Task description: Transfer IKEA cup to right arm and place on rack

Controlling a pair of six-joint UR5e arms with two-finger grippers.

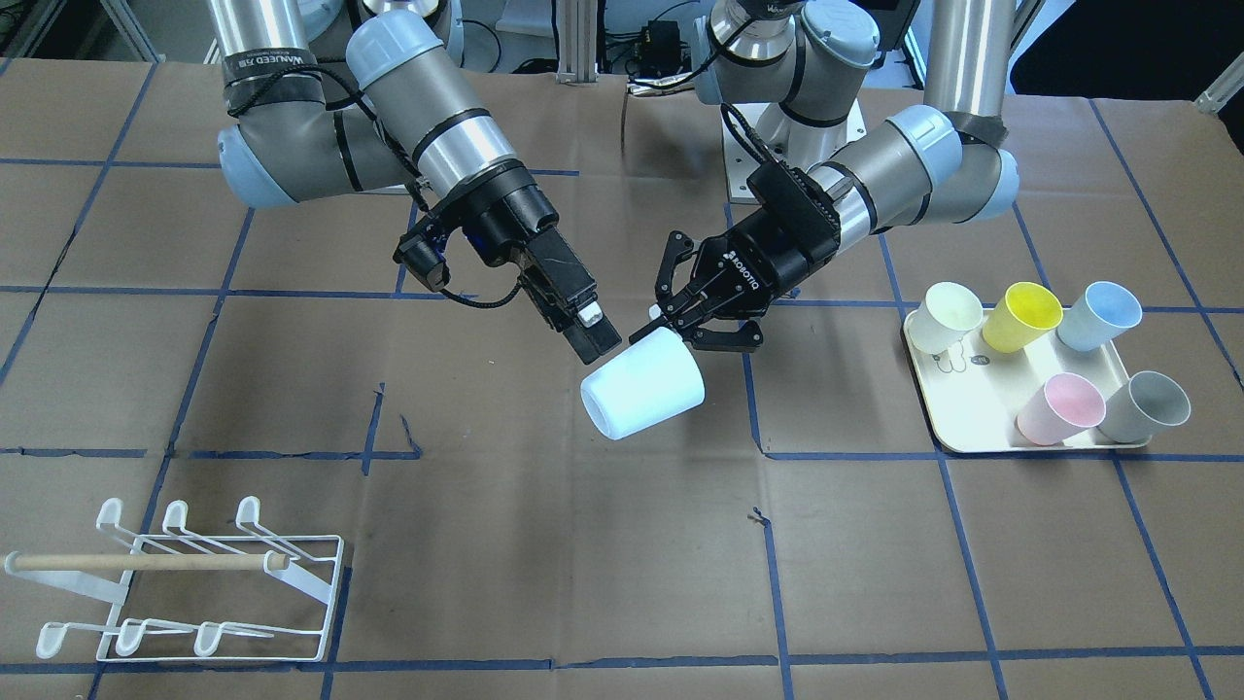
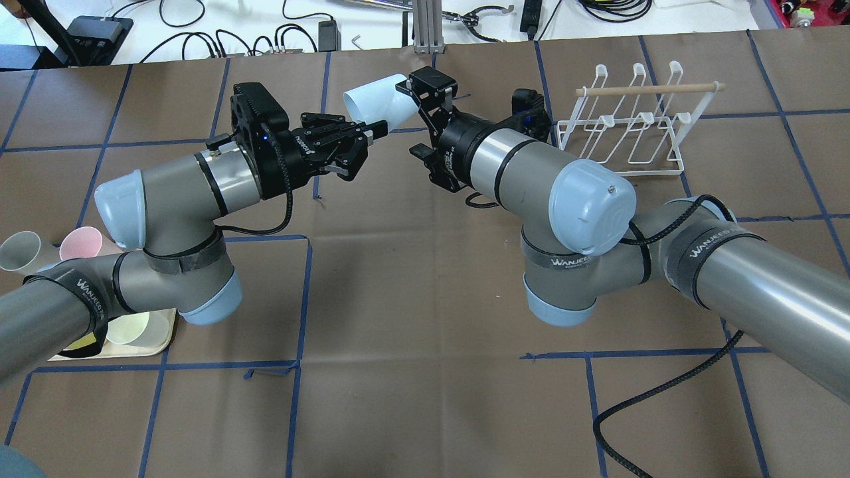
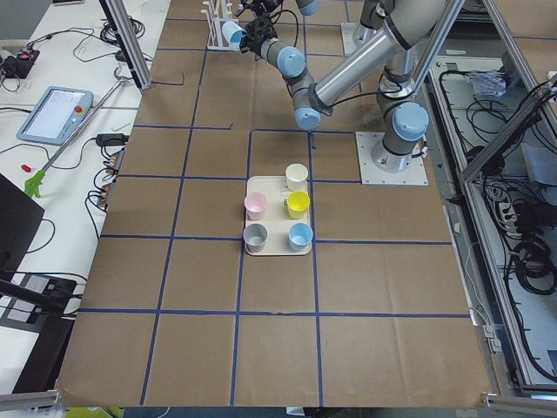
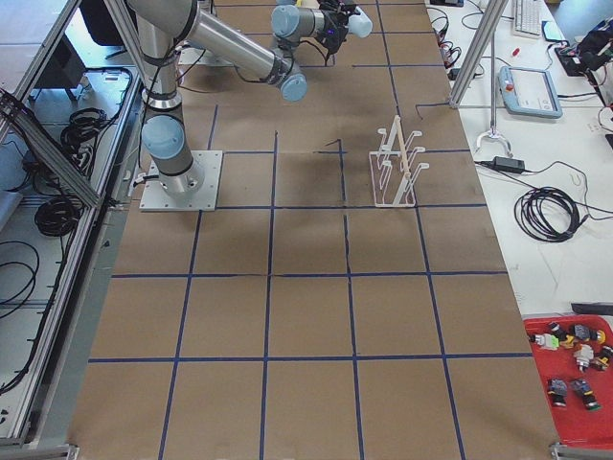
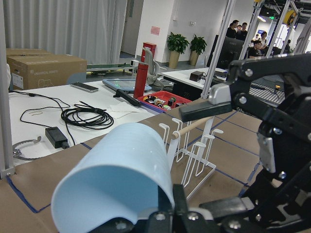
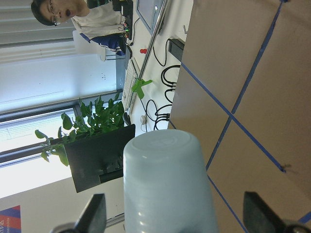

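Note:
A pale blue IKEA cup (image 1: pixel 643 385) hangs tilted above the table's middle, also seen from overhead (image 2: pixel 369 103). My left gripper (image 1: pixel 673 323), the black multi-link one, is shut on one end of the cup (image 5: pixel 114 182). The right arm (image 2: pixel 531 172) reaches in from the other side. Its gripper (image 1: pixel 595 329) is open and straddles the cup (image 6: pixel 165 189), with gaps showing between the cup and its fingers (image 6: pixel 97 214). The white wire rack (image 1: pixel 180 583) with its wooden dowel stands apart, at the table's right front (image 2: pixel 624 126).
A cream tray (image 1: pixel 972 439) on my left side carries several coloured cups: cream, yellow (image 1: pixel 1020 316), blue, pink and grey. Brown paper with blue tape lines covers the table. Cables and tools lie beyond the far edge (image 2: pixel 199 26). A person shows in the right wrist view.

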